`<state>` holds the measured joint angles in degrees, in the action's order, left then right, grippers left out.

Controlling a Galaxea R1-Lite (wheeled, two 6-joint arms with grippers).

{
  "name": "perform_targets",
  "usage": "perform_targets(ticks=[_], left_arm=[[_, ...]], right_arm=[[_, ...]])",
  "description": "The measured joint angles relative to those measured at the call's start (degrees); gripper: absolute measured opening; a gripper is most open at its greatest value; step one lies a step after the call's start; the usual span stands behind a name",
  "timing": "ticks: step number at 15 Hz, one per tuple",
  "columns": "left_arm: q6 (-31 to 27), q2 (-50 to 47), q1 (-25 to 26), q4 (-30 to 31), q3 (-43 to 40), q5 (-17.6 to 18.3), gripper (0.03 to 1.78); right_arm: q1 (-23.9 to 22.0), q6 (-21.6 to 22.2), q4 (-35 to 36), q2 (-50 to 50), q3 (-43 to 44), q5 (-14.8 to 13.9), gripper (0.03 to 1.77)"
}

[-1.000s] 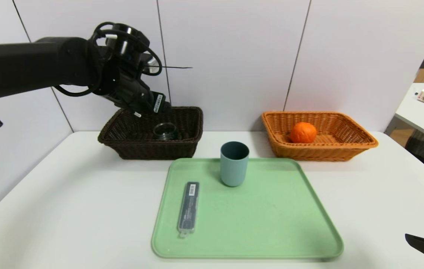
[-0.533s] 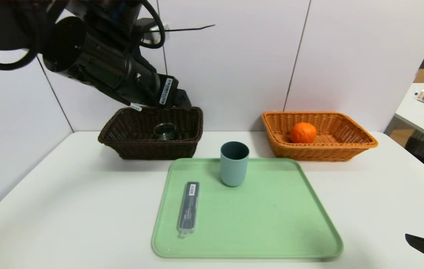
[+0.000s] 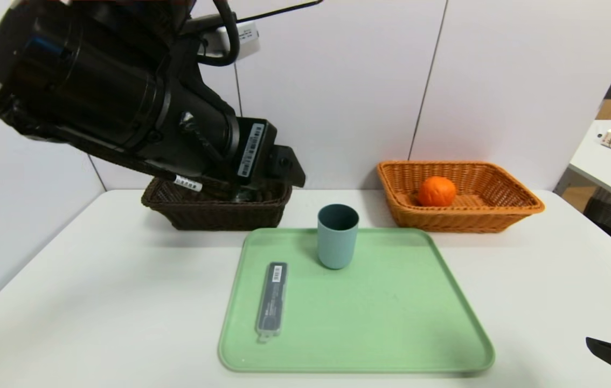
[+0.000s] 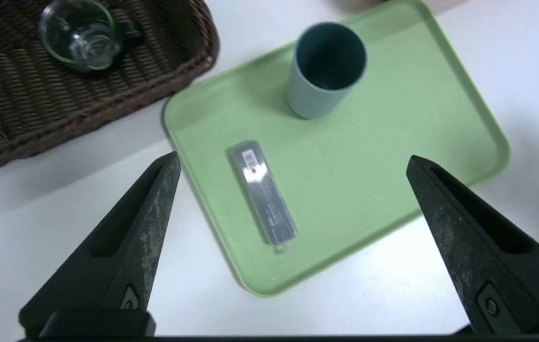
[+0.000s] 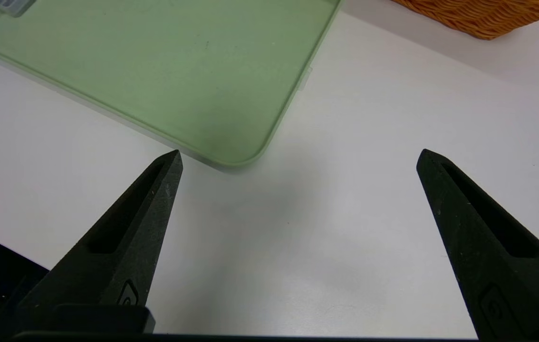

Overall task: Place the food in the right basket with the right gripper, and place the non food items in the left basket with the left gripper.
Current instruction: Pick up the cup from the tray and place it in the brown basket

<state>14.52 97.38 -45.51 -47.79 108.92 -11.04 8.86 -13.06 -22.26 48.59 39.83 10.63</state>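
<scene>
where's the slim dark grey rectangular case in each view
Head view: the slim dark grey rectangular case lies on the green tray's left part.
Left wrist view: the case lies between the open left gripper's fingers, below it.
Right wrist view: only a corner shows.
Shared landmark: the green tray.

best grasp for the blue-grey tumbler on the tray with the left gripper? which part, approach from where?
Probably the upper wall of the tumbler, one finger on each side, coming in from the left gripper's side, above the slim case. It stands upright, mouth open, with bare green tray all round it, so a side pinch looks unobstructed. The gripper is open and holds nothing. A rim pinch from above would also fit.
</scene>
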Motion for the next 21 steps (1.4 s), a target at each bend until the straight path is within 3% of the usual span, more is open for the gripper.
perform_targets(ticks=[4, 8, 13, 18, 21], left_arm=[[3.25, -3.44, -4.99, 8.40, -13.03, -2.86, 1.69], [2.57, -7.83, -9.37, 27.32, -31.50, -7.41, 1.69], [1.93, -11.08, -14.58, 53.27, -50.36, -17.13, 1.69], [1.73, -9.29, -19.54, 67.90, -59.39, -26.66, 1.69], [0.26, -5.81, -21.00, 76.95, -63.09, -28.87, 1.69]], right_arm=[[-0.02, -0.02, -0.11, -0.24, 0.00, 0.00, 1.70], [0.00, -0.04, -0.30, -0.35, -0.02, -0.09, 1.70], [0.00, -0.44, -0.61, -0.41, -0.09, -0.18, 1.70], [-0.07, -0.48, -0.85, -1.63, -0.99, -0.29, 1.70], [-0.10, -0.48, -1.88, -2.76, -1.40, -0.33, 1.70]])
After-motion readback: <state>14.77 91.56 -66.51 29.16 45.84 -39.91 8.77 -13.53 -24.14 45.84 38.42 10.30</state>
